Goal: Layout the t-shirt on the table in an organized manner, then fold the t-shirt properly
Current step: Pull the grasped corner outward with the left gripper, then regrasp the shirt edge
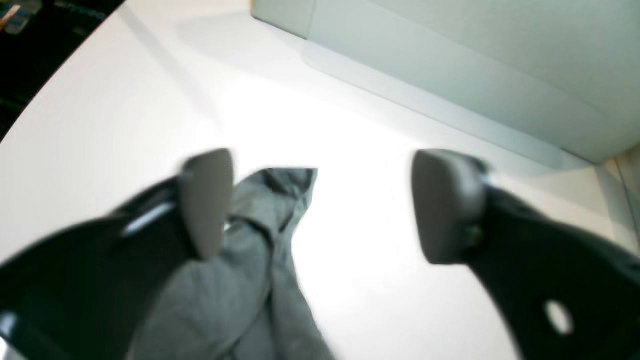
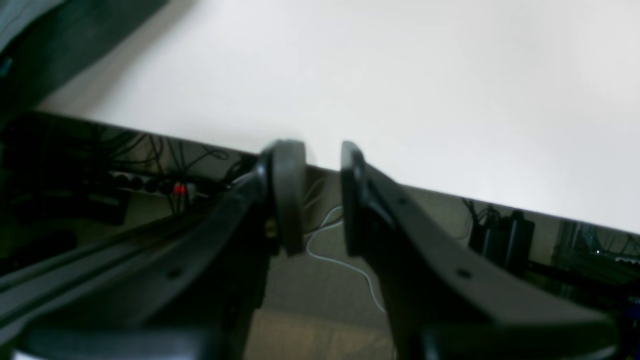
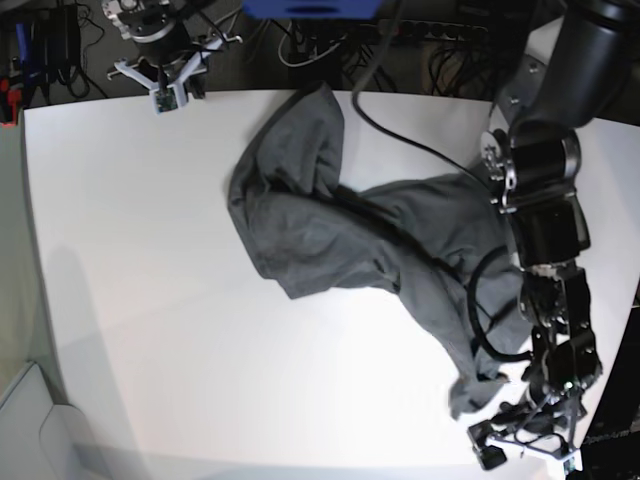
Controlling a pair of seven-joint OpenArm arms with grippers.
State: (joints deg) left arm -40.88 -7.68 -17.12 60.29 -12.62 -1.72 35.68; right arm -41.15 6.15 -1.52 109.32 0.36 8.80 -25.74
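The left gripper stands wide open over the table, the t-shirt crumpled on the table below. The right gripper, jaws narrowly parted and empty, hangs past the table edge above tangled cables.

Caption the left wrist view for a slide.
Left hand open above the white table, grey t-shirt bunched below it.
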